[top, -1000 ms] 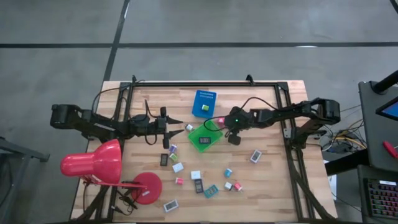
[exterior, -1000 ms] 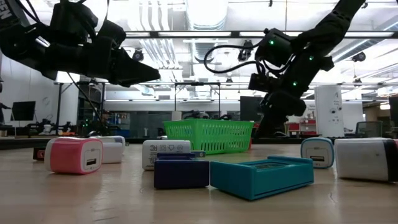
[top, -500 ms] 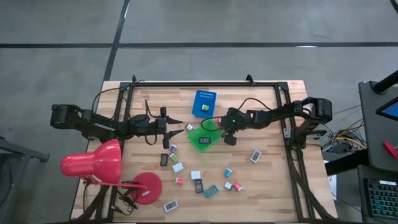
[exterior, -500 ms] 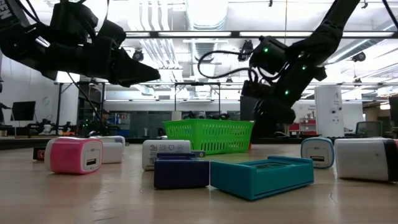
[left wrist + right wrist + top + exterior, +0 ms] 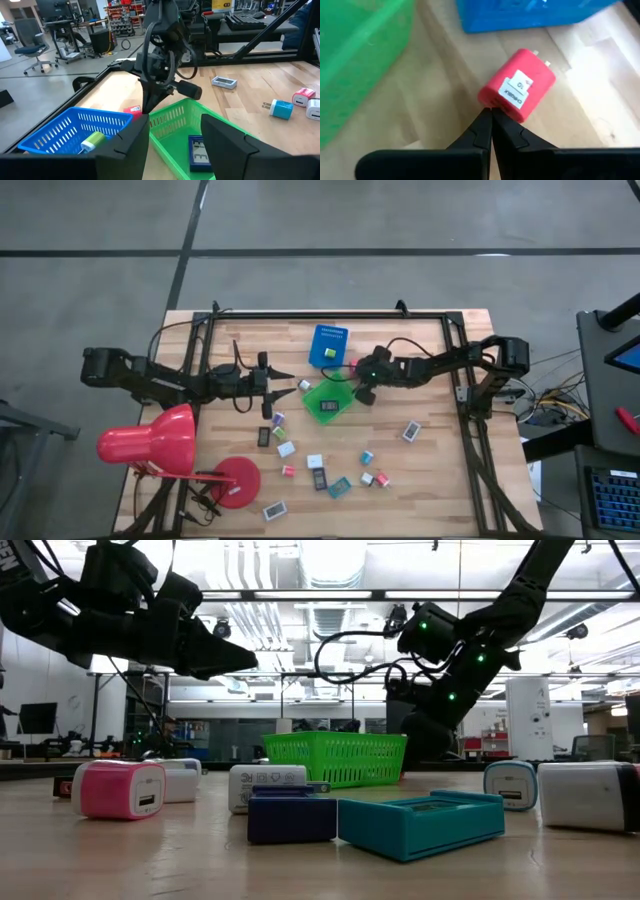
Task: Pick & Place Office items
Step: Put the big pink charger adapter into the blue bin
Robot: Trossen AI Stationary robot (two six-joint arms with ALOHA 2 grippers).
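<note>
A pink-red cube (image 5: 517,91) with a white label lies on the wood between the blue tray (image 5: 322,335) and the green tray (image 5: 345,392). My right gripper (image 5: 491,112) is shut and slants down, its tips at the cube's near lower edge (image 5: 352,370). My left gripper (image 5: 172,145) is open and level over the table's left half (image 5: 283,375), pointing at the trays with nothing between its fingers. A green-and-white piece (image 5: 92,140) lies in the blue tray, and a dark flat piece (image 5: 197,150) lies in the green tray. My right gripper's shut fingertips (image 5: 485,120) come slanting down from the table's right side to the cube's near lower edge (image 5: 495,102). Whether they touch it, I cannot tell. The cube rests flat on the table.
Several small office items lie loose on the near half of the table (image 5: 315,462), one at the right (image 5: 412,430) and a white cube (image 5: 304,384) just ahead of the left gripper. A red desk lamp (image 5: 150,442) stands at the near left corner.
My right gripper has moved down and toward the table's left, nearing the pink-red cube between the trays, and has tipped further downward while rolling a little. It has stayed shut.
</note>
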